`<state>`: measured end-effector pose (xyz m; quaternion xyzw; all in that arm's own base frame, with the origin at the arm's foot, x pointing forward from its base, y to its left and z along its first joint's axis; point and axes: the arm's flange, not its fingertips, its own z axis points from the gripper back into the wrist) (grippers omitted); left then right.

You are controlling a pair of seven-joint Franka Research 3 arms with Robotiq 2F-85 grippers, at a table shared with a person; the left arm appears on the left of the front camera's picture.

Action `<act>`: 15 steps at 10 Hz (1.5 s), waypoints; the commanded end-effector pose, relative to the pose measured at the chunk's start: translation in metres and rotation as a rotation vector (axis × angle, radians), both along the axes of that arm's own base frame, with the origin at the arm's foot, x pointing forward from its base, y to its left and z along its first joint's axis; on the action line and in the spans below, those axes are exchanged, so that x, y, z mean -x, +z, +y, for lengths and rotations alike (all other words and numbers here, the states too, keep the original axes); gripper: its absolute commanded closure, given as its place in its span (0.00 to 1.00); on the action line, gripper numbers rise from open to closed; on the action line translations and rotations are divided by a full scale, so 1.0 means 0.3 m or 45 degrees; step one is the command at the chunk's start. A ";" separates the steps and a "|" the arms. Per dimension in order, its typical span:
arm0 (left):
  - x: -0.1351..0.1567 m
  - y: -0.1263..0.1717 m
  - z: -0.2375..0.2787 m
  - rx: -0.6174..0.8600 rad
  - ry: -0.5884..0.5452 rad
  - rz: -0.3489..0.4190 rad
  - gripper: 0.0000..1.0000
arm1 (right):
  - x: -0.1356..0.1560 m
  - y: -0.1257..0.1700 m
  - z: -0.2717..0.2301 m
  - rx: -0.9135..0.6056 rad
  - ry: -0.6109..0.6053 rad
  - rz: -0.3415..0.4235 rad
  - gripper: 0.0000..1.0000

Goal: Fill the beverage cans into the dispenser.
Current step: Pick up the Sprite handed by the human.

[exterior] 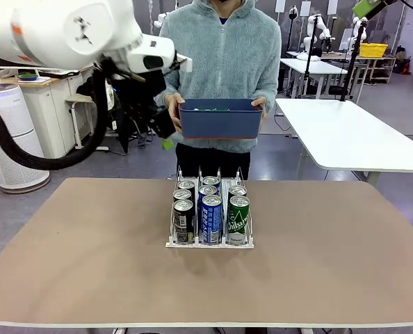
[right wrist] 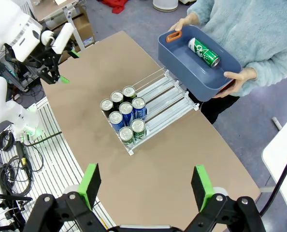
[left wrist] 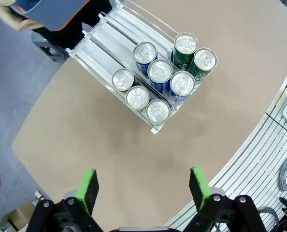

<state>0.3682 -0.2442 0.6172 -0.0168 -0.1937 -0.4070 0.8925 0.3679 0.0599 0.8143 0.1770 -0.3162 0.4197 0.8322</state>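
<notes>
- Blue plastic, the bin (exterior: 220, 124) sat level between the person's hands (exterior: 173, 104) at the far edge of the table (exterior: 81, 257), just behind the dispenser (exterior: 192, 244). I judged this an offering pose that put its contents where an arm could reach them.
- One green can (right wrist: 204, 52) lay on its side in the bin, apart from the rack.
- The dispenser stood at the middle of the table with eight cans upright in it. Three dark cans (exterior: 183, 216) filled the left lane, three blue cans (exterior: 211, 212) the middle, and two green cans (exterior: 238, 209) the right.
- The cans were bunched touching at the near end, probably because the lanes slope that way. The far stretches of rail lay bare.
- The right lane was one can short, so it looked like the home for the can in the bin. By that reckoning the task was nearly done.
- The left arm (exterior: 67, 31) was raised high at the far left. The left gripper (left wrist: 143, 189) pointed down at the table from well above, its green pads spread wide with nothing between them.
- The right gripper (right wrist: 146, 184) hung high over the right side, looking down on the rack and bin, its jaws wide apart and empty.
</notes>
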 end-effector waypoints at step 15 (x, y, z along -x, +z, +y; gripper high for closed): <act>0.035 0.339 0.225 0.189 -0.032 -0.139 0.00 | 0.006 0.000 0.003 -0.009 0.000 0.011 0.00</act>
